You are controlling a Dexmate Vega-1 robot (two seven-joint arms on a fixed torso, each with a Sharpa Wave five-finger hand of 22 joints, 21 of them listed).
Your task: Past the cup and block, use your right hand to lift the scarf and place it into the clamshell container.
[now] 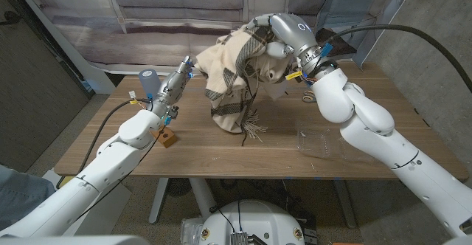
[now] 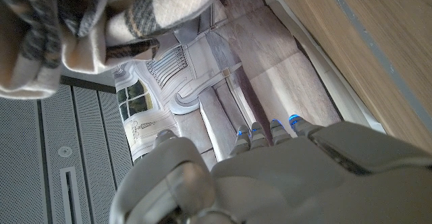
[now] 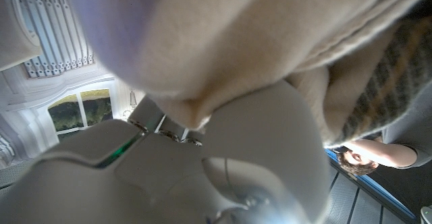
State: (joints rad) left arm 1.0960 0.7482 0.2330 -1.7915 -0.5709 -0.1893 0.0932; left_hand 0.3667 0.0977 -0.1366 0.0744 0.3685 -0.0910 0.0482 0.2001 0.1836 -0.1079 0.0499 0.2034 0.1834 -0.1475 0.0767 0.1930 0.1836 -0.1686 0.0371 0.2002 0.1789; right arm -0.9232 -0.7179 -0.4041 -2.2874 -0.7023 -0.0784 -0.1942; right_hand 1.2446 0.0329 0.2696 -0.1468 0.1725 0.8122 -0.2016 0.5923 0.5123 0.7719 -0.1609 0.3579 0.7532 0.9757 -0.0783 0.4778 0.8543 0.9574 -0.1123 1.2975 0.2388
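One scarf (image 1: pixel 234 71), cup (image 1: pixel 147 81), block (image 1: pixel 169 136), container (image 1: pixel 318 142).

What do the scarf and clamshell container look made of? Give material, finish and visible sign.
Scarf: soft woven fabric, probably wool-like, matte; it drapes in folds, with plaid stripes and fringe.
Clamshell container: clear, glossy, likely thin plastic; the table's wood grain shows through it.

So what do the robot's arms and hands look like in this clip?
Both arms have glossy white rounded shells. The left hand and right hand are silver-grey metal; the left's fingertips glow blue. Black cables loop from each forearm, and small yellow and blue tags sit at the wrists.
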